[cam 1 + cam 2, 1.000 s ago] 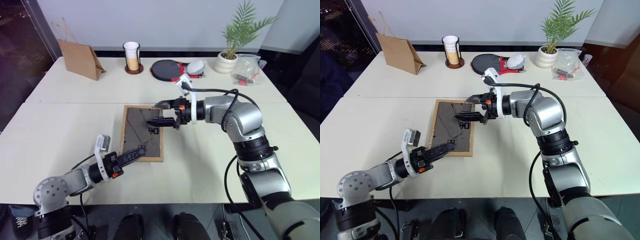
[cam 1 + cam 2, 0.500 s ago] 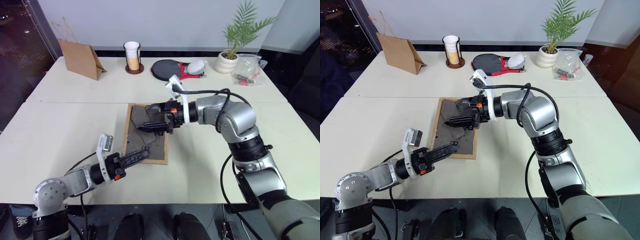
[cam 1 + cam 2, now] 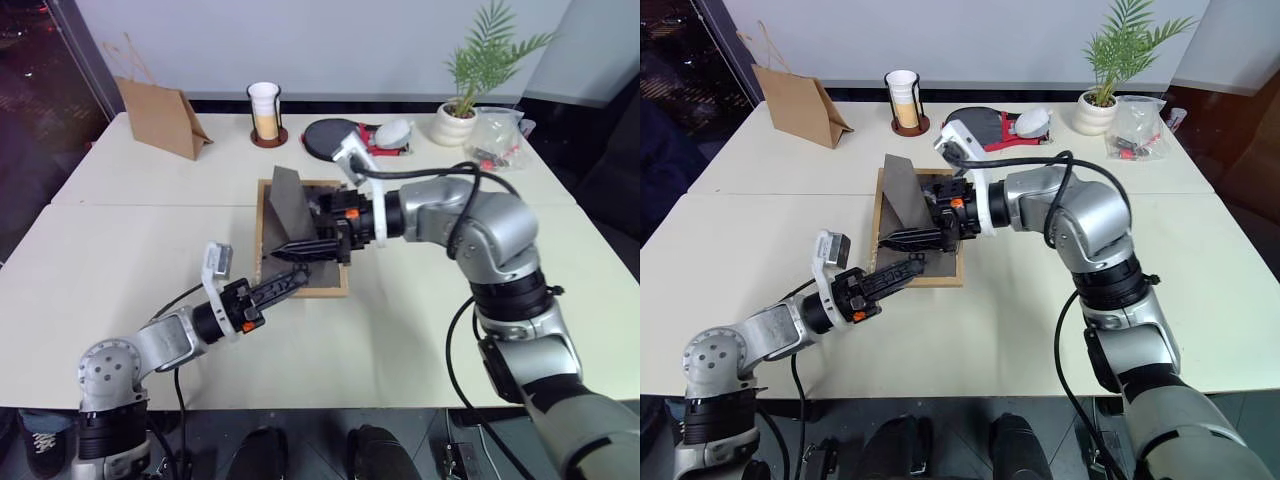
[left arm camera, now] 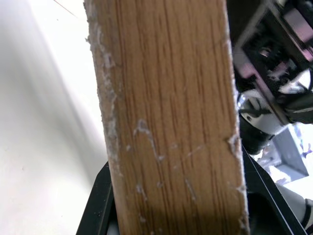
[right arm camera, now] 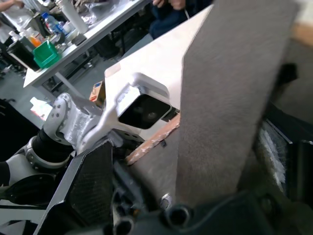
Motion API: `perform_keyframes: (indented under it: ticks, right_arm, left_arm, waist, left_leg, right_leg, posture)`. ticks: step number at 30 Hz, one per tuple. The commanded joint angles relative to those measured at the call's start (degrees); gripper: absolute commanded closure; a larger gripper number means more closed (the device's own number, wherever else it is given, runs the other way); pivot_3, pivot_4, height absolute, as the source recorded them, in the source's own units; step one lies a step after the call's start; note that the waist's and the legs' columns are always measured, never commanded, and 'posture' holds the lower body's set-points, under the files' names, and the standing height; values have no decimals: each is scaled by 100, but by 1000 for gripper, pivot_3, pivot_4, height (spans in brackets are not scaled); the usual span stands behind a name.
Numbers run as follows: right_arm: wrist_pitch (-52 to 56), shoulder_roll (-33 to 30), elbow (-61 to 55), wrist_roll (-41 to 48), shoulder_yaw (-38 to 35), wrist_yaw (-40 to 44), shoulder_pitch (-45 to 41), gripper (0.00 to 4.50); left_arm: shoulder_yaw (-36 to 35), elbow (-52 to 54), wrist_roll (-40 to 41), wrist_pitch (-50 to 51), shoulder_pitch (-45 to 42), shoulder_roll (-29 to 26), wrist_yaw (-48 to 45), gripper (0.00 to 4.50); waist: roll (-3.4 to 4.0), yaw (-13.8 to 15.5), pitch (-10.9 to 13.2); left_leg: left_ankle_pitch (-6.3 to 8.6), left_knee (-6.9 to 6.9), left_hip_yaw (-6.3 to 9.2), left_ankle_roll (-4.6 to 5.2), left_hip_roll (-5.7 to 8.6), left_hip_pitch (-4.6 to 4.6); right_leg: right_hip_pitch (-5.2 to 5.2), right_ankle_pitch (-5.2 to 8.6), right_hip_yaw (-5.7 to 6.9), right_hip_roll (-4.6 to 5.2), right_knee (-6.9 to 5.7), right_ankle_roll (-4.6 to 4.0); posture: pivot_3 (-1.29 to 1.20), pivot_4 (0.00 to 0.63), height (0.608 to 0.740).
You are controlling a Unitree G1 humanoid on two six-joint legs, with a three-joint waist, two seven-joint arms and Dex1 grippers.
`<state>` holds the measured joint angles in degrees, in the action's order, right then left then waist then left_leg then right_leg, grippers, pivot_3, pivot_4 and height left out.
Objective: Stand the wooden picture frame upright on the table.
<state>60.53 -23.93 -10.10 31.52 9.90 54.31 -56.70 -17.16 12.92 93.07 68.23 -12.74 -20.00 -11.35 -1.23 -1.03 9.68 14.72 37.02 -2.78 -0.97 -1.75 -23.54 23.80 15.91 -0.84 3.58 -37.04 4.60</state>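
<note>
The wooden picture frame (image 3: 322, 292) has its dark back panel toward me and tilts up off the table (image 3: 120, 250) at its near edge. My left gripper (image 3: 284, 288) is shut on that near edge; the left wrist view has the light wood rim (image 4: 166, 122) between its black fingers. The grey fold-out stand (image 3: 289, 200) sticks up from the back panel. My right gripper (image 3: 312, 240) reaches in from the right and is open, its fingers on either side of the stand (image 5: 230, 88). The frame's front is hidden.
Along the table's far side stand a brown paper bag (image 3: 160, 118), a cup in a black holder (image 3: 265, 115), a black round paddle (image 3: 329, 139), a potted plant (image 3: 462, 105) and a clear plastic bag (image 3: 495, 140). A seam (image 3: 150, 205) crosses the tabletop.
The stand has swung from flat on the back panel to sticking up. My left gripper has raised the frame's near edge, and my right gripper has moved up.
</note>
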Motion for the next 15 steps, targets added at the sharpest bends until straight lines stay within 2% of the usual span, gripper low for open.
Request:
perform_keyframes:
  ticks: [1, 11, 13, 15]
  right_arm:
    - [130, -124, -457, 271, -278, -101, -110, 33]
    - [141, -367, -678, 373, -307, -329, -38, 33]
    - [-152, -638, -643, 39, -90, -310, 34, 33]
    - [-1027, -1095, -402, -670, 161, -272, 165, 33]
  left_arm:
    - [-5, -11, 362, -228, 28, -132, -13, 3254]
    - [273, -109, 446, -462, -10, -300, -37, 3254]
    - [301, -87, 467, -490, -27, -342, -88, 3254]
    - [296, -101, 526, -506, -39, -391, -101, 3254]
  waist:
    - [0, -15, 0]
    - [0, -6, 0]
    - [0, -5, 0]
    - [0, 4, 0]
  left_leg:
    - [0, 0, 0, 0, 0, 0]
    - [0, -1, 0, 0, 0, -2]
    - [0, -1, 0, 0, 0, -4]
    - [0, -1, 0, 0, 0, -6]
  right_leg:
    - [1, 0, 0, 0, 0, 0]
    - [3, 2, 0, 0, 2, -3]
    - [4, 2, 0, 0, 3, -4]
    - [5, 2, 0, 0, 5, -4]
  posture:
    - [0, 150, 740]
    - [0, 150, 740]
    - [0, 150, 740]
    - [0, 150, 740]
